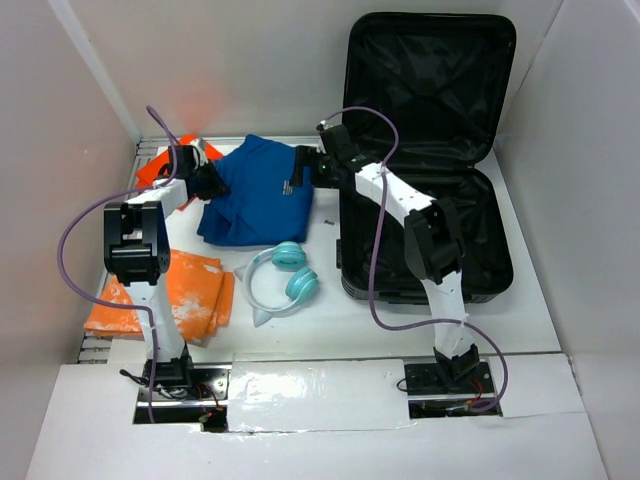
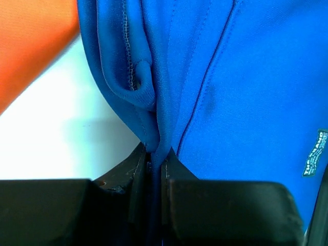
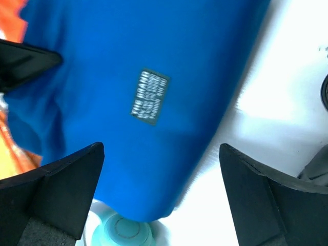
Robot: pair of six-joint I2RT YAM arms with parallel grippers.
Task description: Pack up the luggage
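The black luggage (image 1: 425, 160) lies open at the right, its lid up against the back wall, its lining empty. A blue garment (image 1: 258, 190) lies left of it. My left gripper (image 1: 212, 181) is shut on a fold at the garment's left edge (image 2: 156, 138). My right gripper (image 1: 303, 170) is open above the garment's right edge; its wrist view shows the blue cloth with a grey label (image 3: 149, 96) between the spread fingers (image 3: 72, 179). Teal headphones (image 1: 283, 277) lie in front of the garment, one cup showing in the right wrist view (image 3: 123, 231).
An orange garment (image 1: 165, 295) lies at the front left. Another orange item (image 1: 165, 165) sits at the back left behind my left gripper. White walls close in the table on three sides.
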